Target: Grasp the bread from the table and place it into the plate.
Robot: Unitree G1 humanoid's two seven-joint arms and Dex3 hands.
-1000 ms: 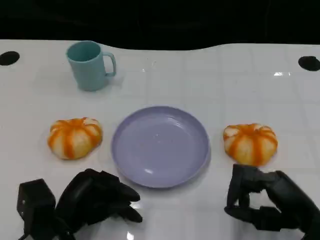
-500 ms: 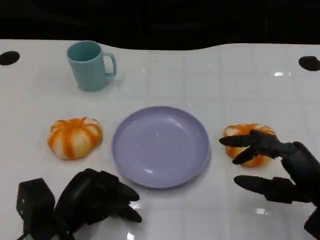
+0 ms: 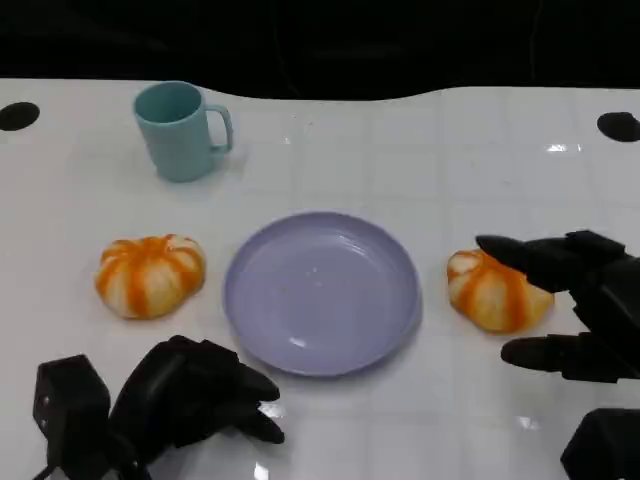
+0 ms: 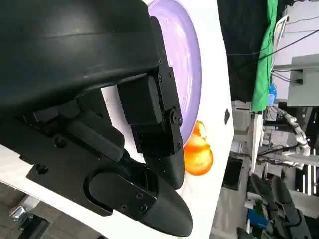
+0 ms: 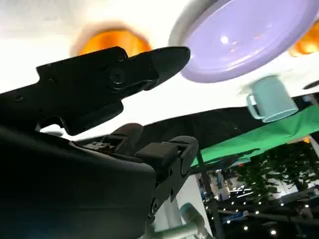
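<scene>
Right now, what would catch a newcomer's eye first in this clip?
Probably the lilac plate lying bare at the table's centre, with an orange-striped bread roll on either side. The right hand spreads open near the right roll, not yet closed on it. A teal mug stands behind the left roll.

A white table (image 3: 400, 150) bears a plate (image 3: 320, 292), two breads (image 3: 150, 275) (image 3: 497, 290) and a mug (image 3: 180, 130).

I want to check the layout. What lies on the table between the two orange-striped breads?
The purple plate lies between the left bread and the right bread, touching neither, as the head view shows.
</scene>
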